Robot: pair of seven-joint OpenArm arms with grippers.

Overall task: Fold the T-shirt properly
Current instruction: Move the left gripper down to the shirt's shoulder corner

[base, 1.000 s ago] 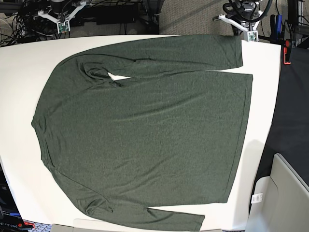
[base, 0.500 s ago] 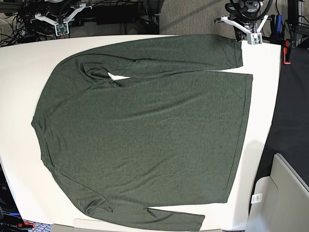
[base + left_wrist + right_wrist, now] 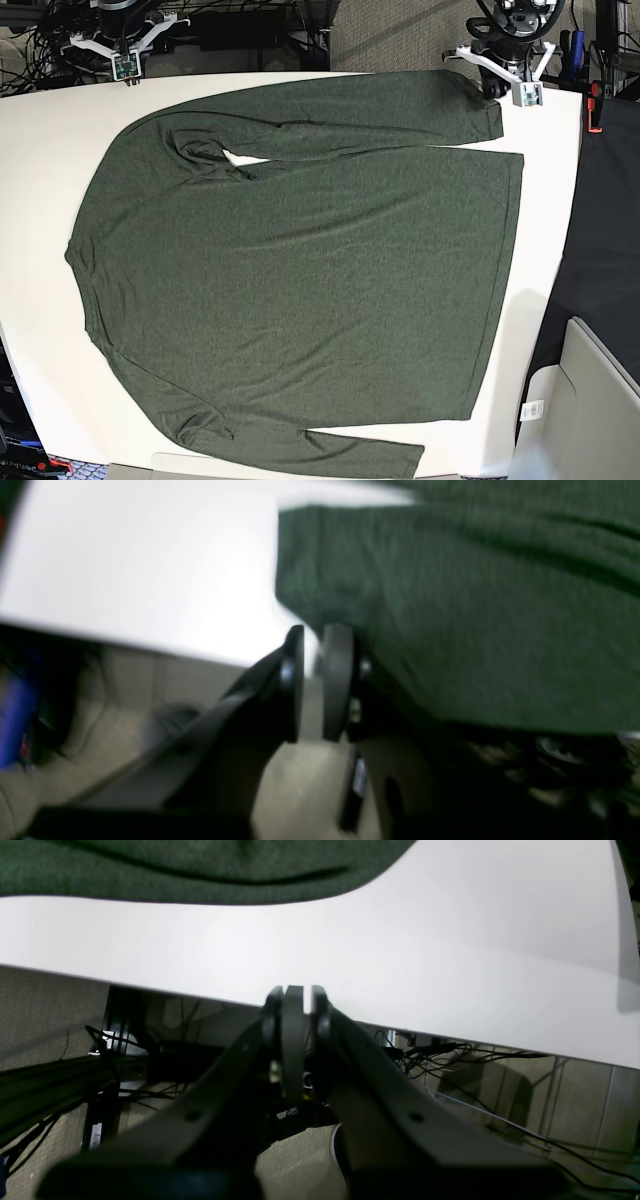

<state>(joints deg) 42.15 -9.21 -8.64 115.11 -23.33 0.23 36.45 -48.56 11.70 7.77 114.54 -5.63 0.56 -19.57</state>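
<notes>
Although both arms are in view at the far edge of the table (image 3: 40, 130), the fold itself has not begun: the T-shirt (image 3: 300, 270) lies spread flat over most of the white top, its collar side toward nine o'clock in the base view and its hem toward three o'clock. One long sleeve runs along the twelve o'clock edge with its cuff (image 3: 490, 105) at about one o'clock, and the other sleeve lies along the six o'clock edge, its cuff near five o'clock. No layer of the body is turned over another; only a small pucker shows at the armpit near eleven o'clock. Judging from that, every fold is still to do: sleeves in, then the body doubled. The left gripper (image 3: 312, 645) sits at the one o'clock corner just beside the upper cuff, its jaws parted by a narrow slit with no cloth between them, though the wrist view is blurred. The right gripper (image 3: 294, 995) hangs off the table edge at eleven o'clock, well apart from the shirt, its jaws pressed together on nothing. As for writing, the shirt front is plain, and a small white tag (image 3: 533, 408) at four o'clock carries marks too small to read.
</notes>
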